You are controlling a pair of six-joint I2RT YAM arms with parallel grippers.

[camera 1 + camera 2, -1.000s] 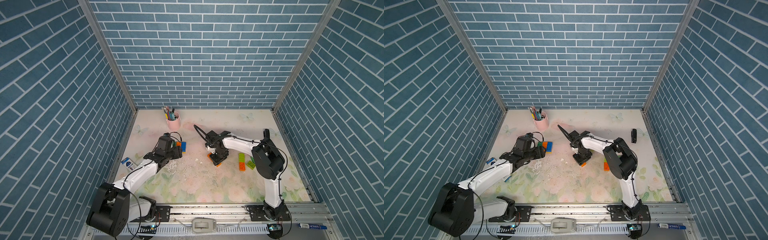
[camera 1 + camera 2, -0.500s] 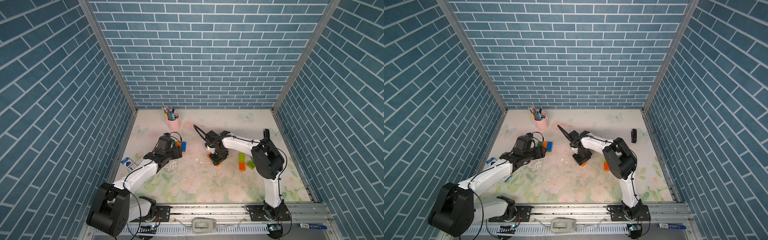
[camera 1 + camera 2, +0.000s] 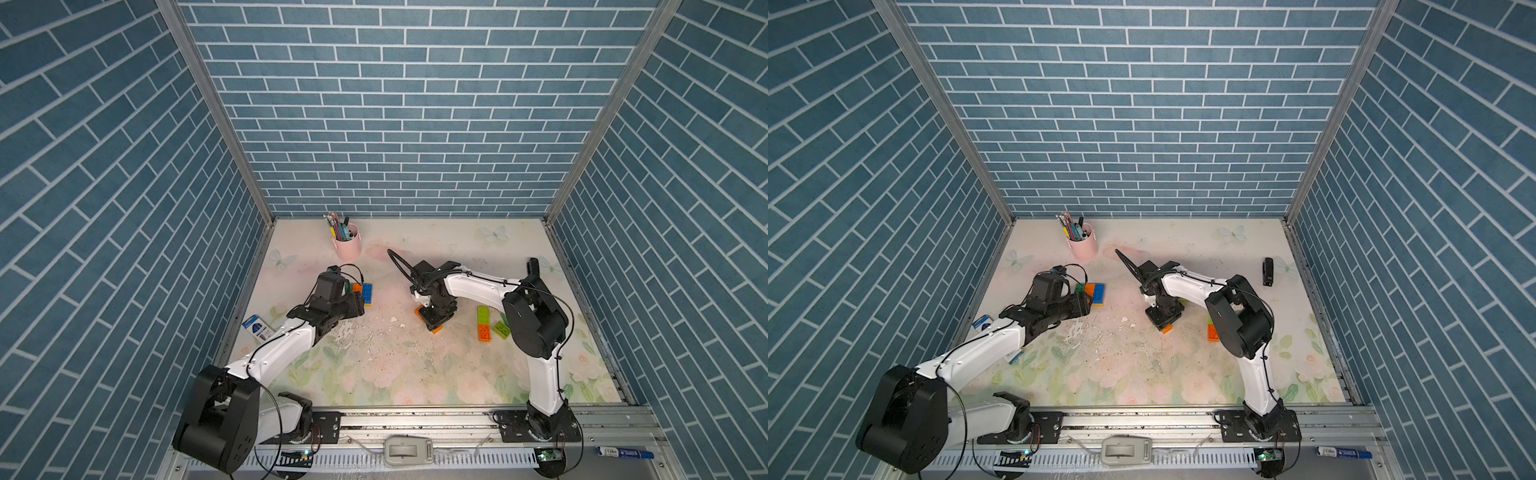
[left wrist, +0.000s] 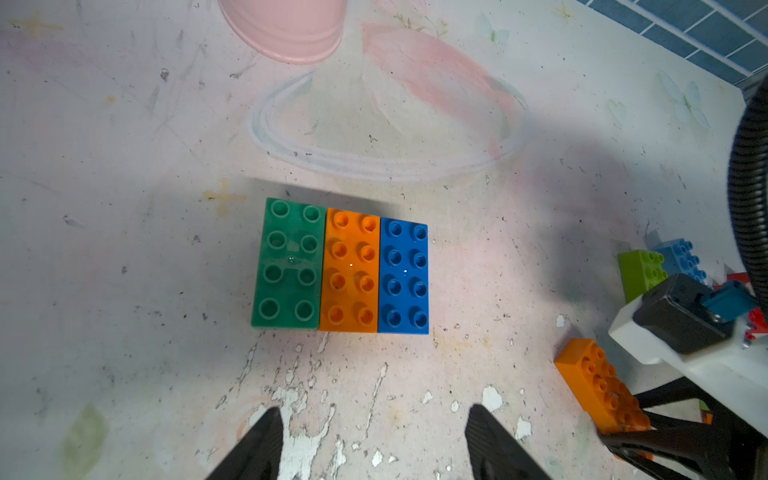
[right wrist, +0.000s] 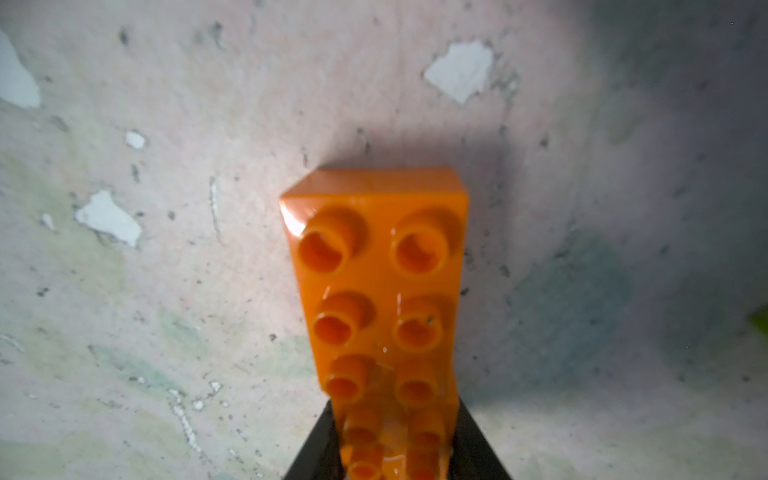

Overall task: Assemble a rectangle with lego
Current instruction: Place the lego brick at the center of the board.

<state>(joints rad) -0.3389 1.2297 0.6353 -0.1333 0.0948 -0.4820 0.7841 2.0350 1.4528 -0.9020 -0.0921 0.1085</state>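
Three lego bricks lie side by side in a flat block: dark green (image 4: 289,264), orange (image 4: 351,272) and blue (image 4: 404,276); both top views show this block (image 3: 362,291) (image 3: 1095,293). My left gripper (image 4: 374,419) hovers open just short of it, with only bare table between the fingertips (image 4: 270,419). My right gripper (image 5: 395,436) is shut on one end of another orange brick (image 5: 382,291), studs toward the camera, low over the table's middle (image 3: 435,330). I cannot tell whether it touches the table.
A lime-and-orange strip of bricks (image 3: 483,322) and a lime brick (image 3: 502,329) lie to the right of the right gripper. A pink pen cup (image 3: 347,245) stands at the back. A small blue packet (image 3: 257,328) lies by the left wall and a black object (image 3: 1268,271) by the right wall.
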